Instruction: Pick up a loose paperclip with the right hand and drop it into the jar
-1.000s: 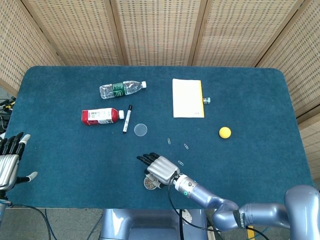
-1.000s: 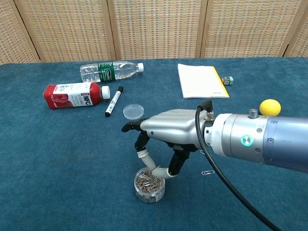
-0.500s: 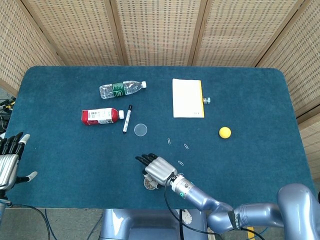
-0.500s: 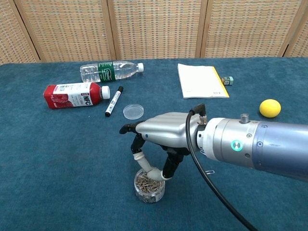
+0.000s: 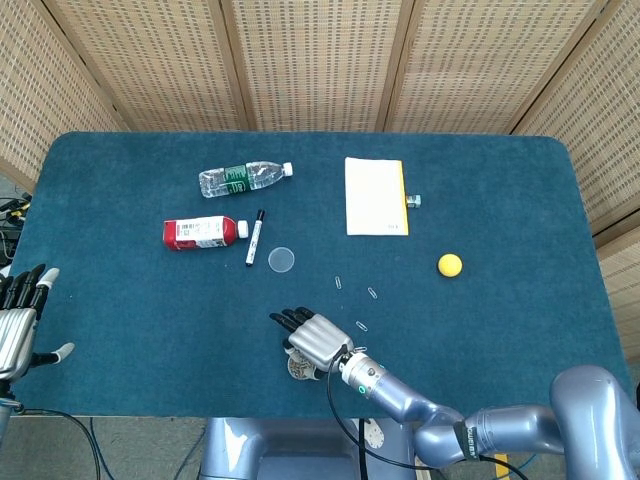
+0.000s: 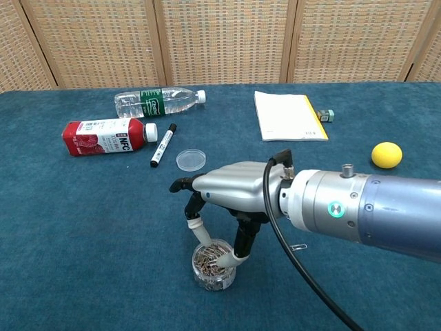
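A small clear jar (image 6: pixel 213 265) full of paperclips stands near the table's front edge; in the head view the jar (image 5: pixel 297 367) is half hidden under my right hand (image 5: pixel 315 338). My right hand (image 6: pixel 231 189) arches over it, thumb and one finger apart at the jar's mouth. They hold no paperclip. Loose paperclips (image 5: pixel 362 326) lie just behind the hand, one paperclip (image 6: pixel 298 246) beside the wrist. My left hand (image 5: pixel 18 320) hangs off the table's left edge, fingers apart and holding nothing.
A water bottle (image 5: pixel 243 177), a red bottle (image 5: pixel 203 232), a marker (image 5: pixel 255 236) and a clear lid (image 5: pixel 282 260) lie at the back left. A notepad (image 5: pixel 375 195) and a yellow ball (image 5: pixel 450 264) lie to the right.
My right hand has barely moved, but its pinched fingertips have opened at the jar's mouth. The left hand has not moved.
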You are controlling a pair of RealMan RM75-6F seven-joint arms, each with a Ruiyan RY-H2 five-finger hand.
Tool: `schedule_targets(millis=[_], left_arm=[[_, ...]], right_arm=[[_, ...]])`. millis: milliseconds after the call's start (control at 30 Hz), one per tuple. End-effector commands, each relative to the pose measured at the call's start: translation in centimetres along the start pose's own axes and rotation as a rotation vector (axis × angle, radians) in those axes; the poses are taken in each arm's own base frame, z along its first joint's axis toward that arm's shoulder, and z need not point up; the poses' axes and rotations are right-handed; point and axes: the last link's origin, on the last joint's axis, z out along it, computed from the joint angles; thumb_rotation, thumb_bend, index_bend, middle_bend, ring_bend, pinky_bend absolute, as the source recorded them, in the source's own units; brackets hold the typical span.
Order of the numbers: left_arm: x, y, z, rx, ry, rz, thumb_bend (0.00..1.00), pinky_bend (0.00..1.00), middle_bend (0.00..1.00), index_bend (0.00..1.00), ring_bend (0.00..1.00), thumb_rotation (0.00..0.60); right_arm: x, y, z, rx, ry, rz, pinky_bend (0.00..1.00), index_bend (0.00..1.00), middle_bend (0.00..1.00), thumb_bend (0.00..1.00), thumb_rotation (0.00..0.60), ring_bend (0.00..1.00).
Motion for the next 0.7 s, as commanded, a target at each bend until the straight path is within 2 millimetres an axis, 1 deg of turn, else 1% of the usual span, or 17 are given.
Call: schedule_targets(millis=[33,133,267,367,433,467,533,600,633,667,700], left_arm=[[0.0,0.0,0.0,0.001,0.0,-0.001,0.05,0.0,0.0,0.0,0.0,0.6],[0.0,0.0,0.0,0.0,0.0,-0.001,0.05,0.0,0.0,0.0,0.0,0.6],[0.0,-0.1,0.0,0.001,0.0,-0.004,0.05,0.0,0.0,0.0,0.0,0.6],[0.1,-0.2,0.1,0.005,0.001,-0.009,0.05,0.0,0.0,0.0,0.0,0.6],[0.2,-0.3,0.1,0.006,0.004,-0.014,0.05,0.0,0.0,0.0,0.0,0.6],[0.3,-0.3,0.0,0.005,0.006,-0.016,0.05,0.0,0.0,0.0,0.0,0.6],[0.4,-0.3,0.0,0.003,0.009,-0.02,0.05,0.0,0.0,0.0,0.0,0.6],[0.5,-0.3,-0.1,0.0,0.012,-0.025,0.05,0.0,0.0,0.0,0.0,0.6],[0.5,-0.3,-0.2,-0.001,0.012,-0.026,0.05,0.0,0.0,0.0,0.0,0.6],[0.6,-0.3,-0.2,-0.003,0.013,-0.028,0.05,0.0,0.0,0.0,0.0,0.6],[0.7,-0.3,-0.3,-0.008,0.016,-0.032,0.05,0.0,0.0,0.0,0.0,0.6]], right_arm=[[0.0,0.0,0.0,-0.001,0.001,-0.001,0.11,0.55,0.01,0.22,0.6,0.0],[0.2,0.0,-0.1,-0.002,0.007,0.006,0.11,0.55,0.01,0.22,0.6,0.0],[1.2,0.2,-0.4,-0.006,0.038,0.017,0.11,0.55,0.01,0.22,0.6,0.0],[2.9,1.1,-1.1,-0.025,0.087,0.017,0.11,0.54,0.01,0.22,0.6,0.0],[4.5,2.6,-2.0,-0.055,0.135,0.014,0.11,0.5,0.01,0.22,0.6,0.0],[5.1,3.5,-2.5,-0.071,0.16,-0.001,0.11,0.45,0.01,0.2,0.6,0.0],[6.1,5.6,-3.9,-0.11,0.208,-0.051,0.08,0.33,0.01,0.12,0.6,0.0],[7.0,8.5,-6.1,-0.171,0.274,-0.127,0.03,0.16,0.0,0.02,0.6,0.0],[7.2,10.1,-7.3,-0.215,0.303,-0.166,0.01,0.1,0.0,0.01,0.6,0.0],[7.2,11.0,-8.4,-0.241,0.322,-0.186,0.0,0.04,0.0,0.0,0.6,0.0],[6.9,12.9,-10.4,-0.303,0.348,-0.207,0.0,0.01,0.0,0.0,0.6,0.0]])
